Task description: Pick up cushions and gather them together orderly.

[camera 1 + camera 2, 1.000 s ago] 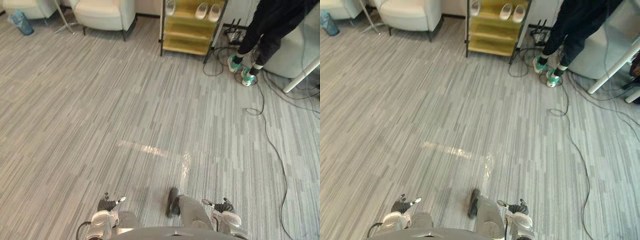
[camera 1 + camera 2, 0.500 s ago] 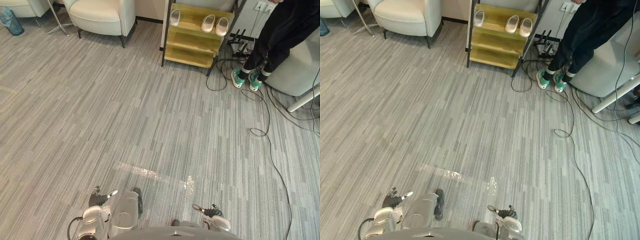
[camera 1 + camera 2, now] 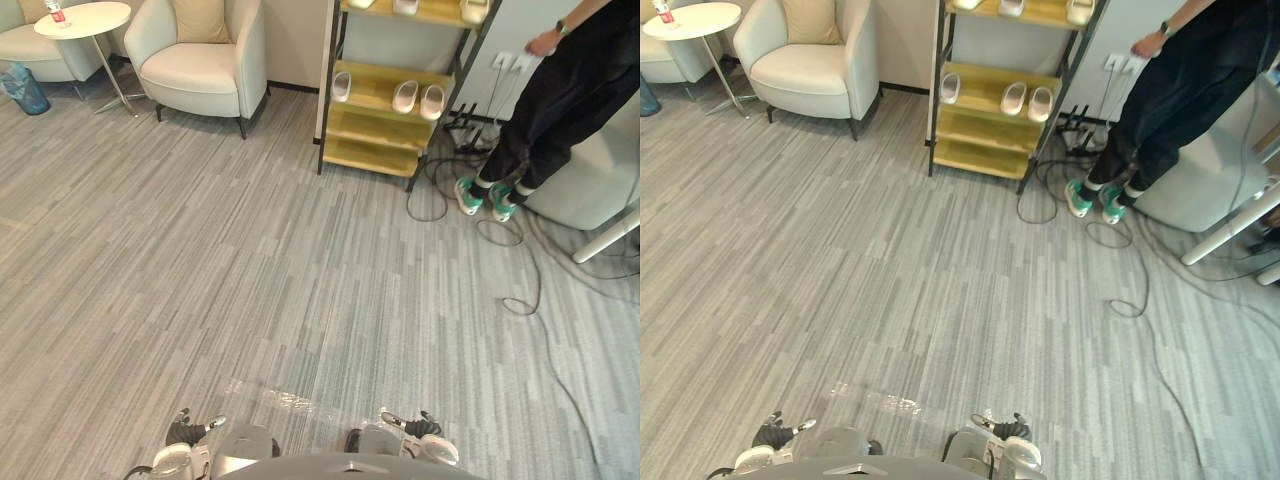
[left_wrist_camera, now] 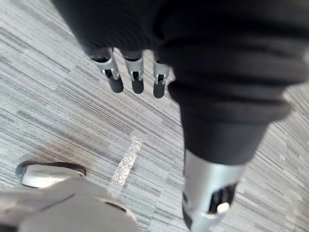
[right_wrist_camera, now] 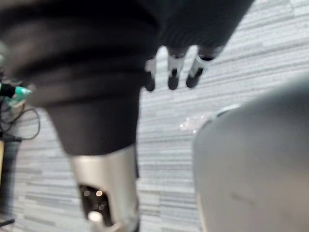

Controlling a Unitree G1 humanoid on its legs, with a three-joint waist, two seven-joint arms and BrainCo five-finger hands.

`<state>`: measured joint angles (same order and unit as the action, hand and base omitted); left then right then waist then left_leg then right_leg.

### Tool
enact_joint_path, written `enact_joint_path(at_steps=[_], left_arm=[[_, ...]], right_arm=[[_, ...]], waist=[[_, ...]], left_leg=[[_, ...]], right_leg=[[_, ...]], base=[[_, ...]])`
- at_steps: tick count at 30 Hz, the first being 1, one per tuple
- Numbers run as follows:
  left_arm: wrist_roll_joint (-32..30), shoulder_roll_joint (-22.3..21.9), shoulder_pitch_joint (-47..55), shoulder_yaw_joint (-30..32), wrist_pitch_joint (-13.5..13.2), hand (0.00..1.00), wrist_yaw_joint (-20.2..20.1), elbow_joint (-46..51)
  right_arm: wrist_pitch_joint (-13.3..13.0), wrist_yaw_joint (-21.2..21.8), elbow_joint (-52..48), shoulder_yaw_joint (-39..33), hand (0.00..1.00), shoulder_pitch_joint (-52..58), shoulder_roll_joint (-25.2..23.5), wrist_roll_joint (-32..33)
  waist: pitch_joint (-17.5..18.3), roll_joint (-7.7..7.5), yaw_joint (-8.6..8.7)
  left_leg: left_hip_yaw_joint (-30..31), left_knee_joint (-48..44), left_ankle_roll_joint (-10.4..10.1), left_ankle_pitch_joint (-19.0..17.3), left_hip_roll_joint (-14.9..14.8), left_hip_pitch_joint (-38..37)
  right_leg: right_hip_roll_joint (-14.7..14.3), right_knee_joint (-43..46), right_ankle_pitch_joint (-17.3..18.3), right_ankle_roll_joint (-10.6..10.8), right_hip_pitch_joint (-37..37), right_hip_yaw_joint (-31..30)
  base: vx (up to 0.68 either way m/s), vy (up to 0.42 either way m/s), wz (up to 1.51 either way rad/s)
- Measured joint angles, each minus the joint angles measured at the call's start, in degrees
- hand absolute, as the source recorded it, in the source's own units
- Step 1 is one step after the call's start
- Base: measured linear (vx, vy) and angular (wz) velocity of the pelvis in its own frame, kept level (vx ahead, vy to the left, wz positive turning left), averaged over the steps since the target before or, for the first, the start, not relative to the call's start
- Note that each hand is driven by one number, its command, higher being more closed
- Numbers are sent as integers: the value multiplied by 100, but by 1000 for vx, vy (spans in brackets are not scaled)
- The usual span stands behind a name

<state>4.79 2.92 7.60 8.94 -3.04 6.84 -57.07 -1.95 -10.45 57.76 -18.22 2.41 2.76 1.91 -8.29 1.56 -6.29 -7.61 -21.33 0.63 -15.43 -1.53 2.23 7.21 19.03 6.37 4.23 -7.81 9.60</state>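
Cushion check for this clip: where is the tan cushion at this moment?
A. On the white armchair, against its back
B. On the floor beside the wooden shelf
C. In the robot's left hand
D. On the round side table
A: the tan cushion stands against the backrest of the white armchair, while the left hand and right hand hang low, open, holding nothing.

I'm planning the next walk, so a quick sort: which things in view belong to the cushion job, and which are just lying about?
For the job: tan cushion, against the back of the white armchair; left robot hand and right robot hand, both open, empty.

Just lying about: wooden shelf rack with slippers; round side table; blue bin; person; floor cables.
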Motion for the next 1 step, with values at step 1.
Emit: enact_joint_path(at_steps=[1], left_arm=[[-12, -27, 1, -11, 0, 0, -3, -48]], right_arm=[[-7, -5, 23, -42, 0, 57, 29, 9]], waist=[[47, 76, 1]], left_leg=[[105, 88, -41, 23, -45, 6]], right_leg=[[-132, -335, -159, -12, 133, 44]], base=[[32, -49, -5]])
